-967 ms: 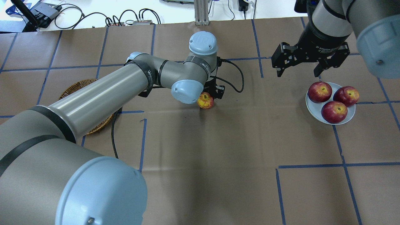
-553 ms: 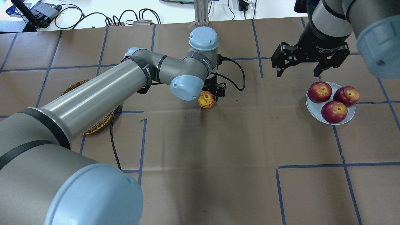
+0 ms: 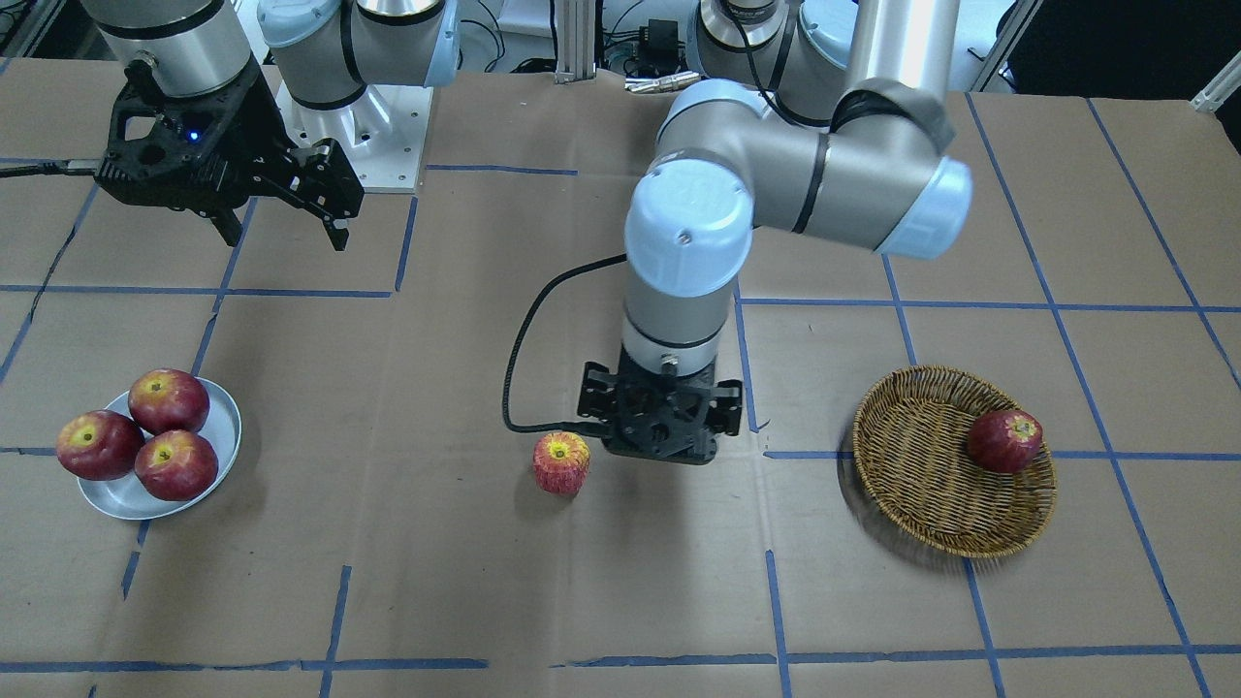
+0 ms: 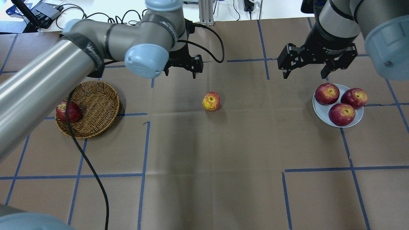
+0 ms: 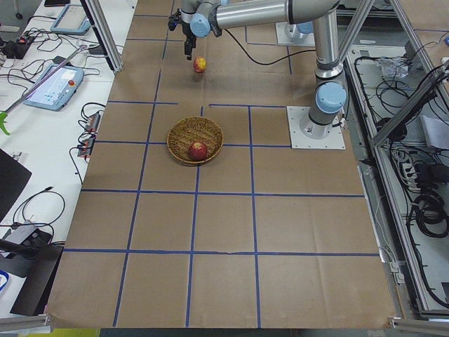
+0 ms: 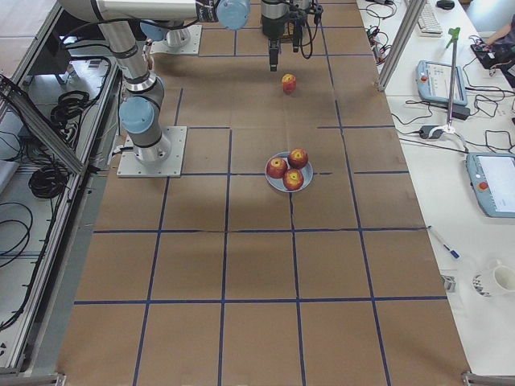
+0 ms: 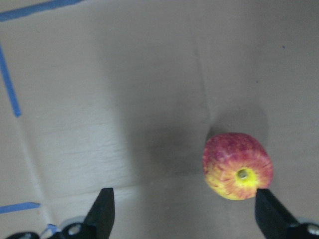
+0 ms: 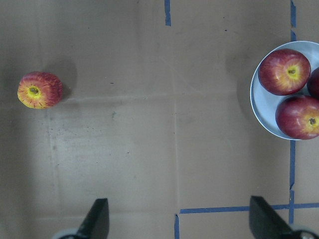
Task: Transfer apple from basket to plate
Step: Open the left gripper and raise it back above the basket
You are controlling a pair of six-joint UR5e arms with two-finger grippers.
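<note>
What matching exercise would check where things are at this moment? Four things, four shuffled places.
Things: 1 streaked apple; 2 dark-red apple; 3 three glossy apples; 4 left gripper.
Places: A on the plate; B on the bare table; C in the basket; D above the table, open, empty.
Pairs: 1-B; 2-C; 3-A; 4-D.

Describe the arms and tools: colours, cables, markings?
The left arm and right arm are silver-grey tubes with pale blue joint caps and black bands. The left tool and right tool are black, two-fingered. A black cable loops from the left wrist; the right tool's body bears white lettering.
</note>
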